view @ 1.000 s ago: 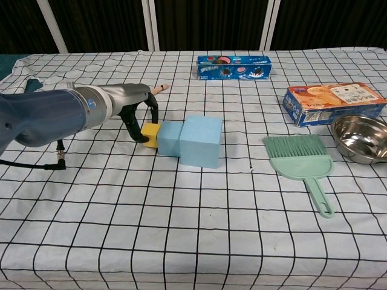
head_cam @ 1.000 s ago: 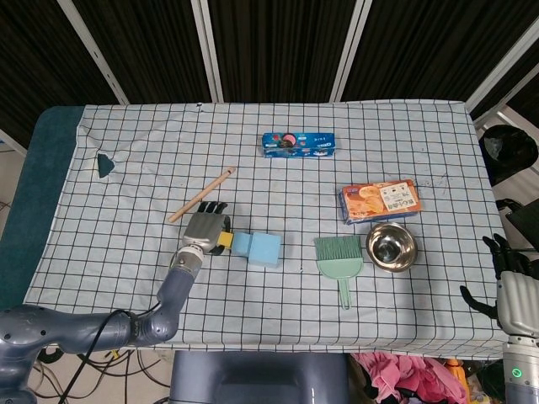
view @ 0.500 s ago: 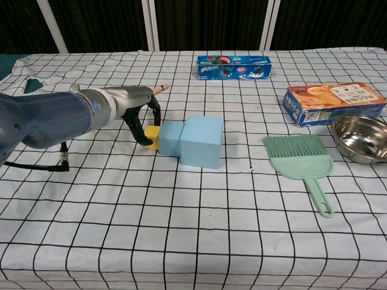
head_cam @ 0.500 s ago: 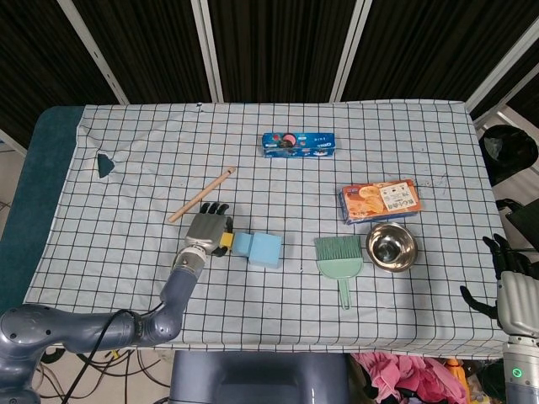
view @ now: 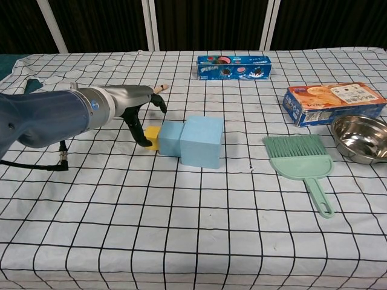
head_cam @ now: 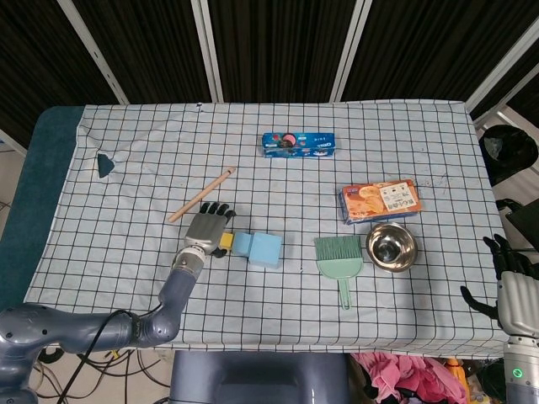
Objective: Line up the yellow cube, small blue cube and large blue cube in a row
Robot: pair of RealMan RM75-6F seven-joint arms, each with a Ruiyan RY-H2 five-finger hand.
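Now the left hand has lifted its fingers off the yellow cube, spreading them so it holds nothing, though a fingertip stays close by the cube's left side. Released, the yellow cube sits touching the small blue cube, which in turn touches the large blue cube to its right. Judging by that, the row looks complete. Far right, the right hand hangs idle, fingers apart.
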